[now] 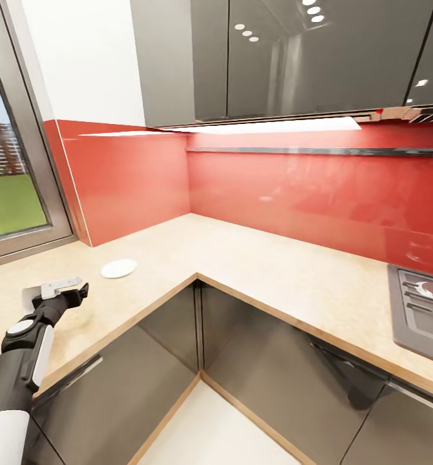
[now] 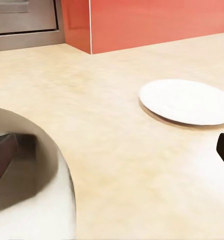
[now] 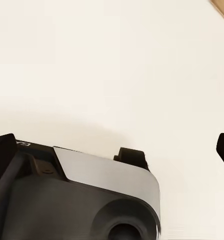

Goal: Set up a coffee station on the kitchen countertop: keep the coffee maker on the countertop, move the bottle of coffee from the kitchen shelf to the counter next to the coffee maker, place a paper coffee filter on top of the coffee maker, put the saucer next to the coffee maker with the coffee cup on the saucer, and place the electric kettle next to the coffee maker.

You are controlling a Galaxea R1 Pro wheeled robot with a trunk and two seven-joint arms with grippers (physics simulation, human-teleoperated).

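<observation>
White-sleeved and black at the wrist, the left arm (image 1: 22, 361) reaches over the near end of the countertop (image 1: 255, 265), and its gripper (image 1: 61, 292) sits low above the beige speckled surface with something white showing at its tip in the head view; what that white thing is cannot be told. In the left wrist view the two dark fingertips (image 2: 1, 160) stand wide apart at the edges of the picture, so the jaws are spread, with a rounded white-grey form close under the camera beside one of them; whether the pads touch it cannot be told. Just ahead of the gripper, and a little to its right, the saucer (image 1: 119, 268) lies flat on the countertop, apart from the fingers, white and bare on top (image 2: 186, 102). Beyond the saucer the worktop runs to the red backsplash (image 1: 132, 181) and, to the left of it, a grey window frame (image 1: 29, 187) with grass outside. Farther to the right the countertop turns the corner above glossy dark grey cabinet fronts (image 1: 255, 368) and reaches a grey hob (image 1: 420, 310); dark wall cabinets (image 1: 294, 58) hang over it. The right gripper (image 3: 112, 150) has its dark fingertips far apart over a pale floor (image 3: 112, 60), holding nothing, above a grey and black part of the robot (image 3: 81, 200).
</observation>
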